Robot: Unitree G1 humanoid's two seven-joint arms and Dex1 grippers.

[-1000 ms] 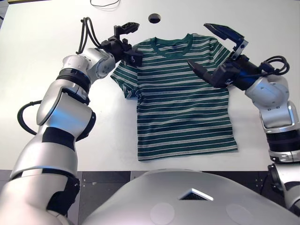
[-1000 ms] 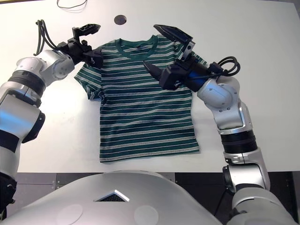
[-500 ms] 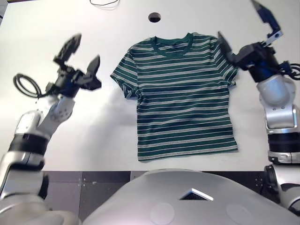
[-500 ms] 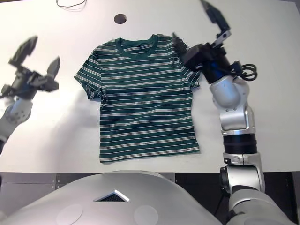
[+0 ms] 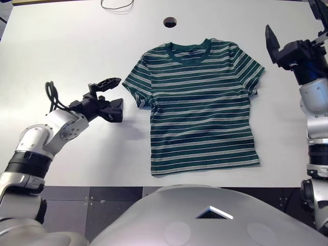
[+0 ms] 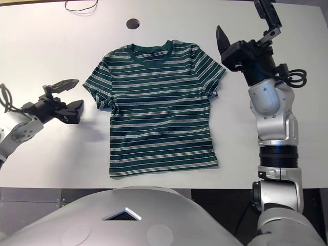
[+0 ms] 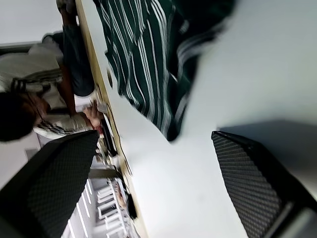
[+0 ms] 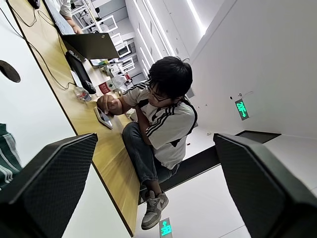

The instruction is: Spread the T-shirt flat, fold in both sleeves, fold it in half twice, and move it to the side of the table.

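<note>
A green T-shirt with white stripes (image 5: 197, 102) lies spread flat on the white table (image 5: 72, 56), collar at the far side, both sleeves out. Its left sleeve (image 5: 137, 87) has a small fold at the hem. My left gripper (image 5: 108, 95) stands open just above the table, a short way left of that sleeve, fingers pointing at it. In the left wrist view the sleeve edge (image 7: 163, 94) shows between the two fingers (image 7: 252, 193). My right gripper (image 6: 246, 31) is open and raised, right of the right sleeve (image 6: 211, 72), holding nothing.
A dark round hole (image 5: 169, 22) sits in the table beyond the collar. A black cable (image 5: 115, 5) lies at the far edge. Bare table surface extends on both sides of the shirt.
Both arms drew back from the shirt's shoulders and outward. The left gripper then came down low beside the left sleeve. The right gripper moved farther right and up. The shirt lies as before.
</note>
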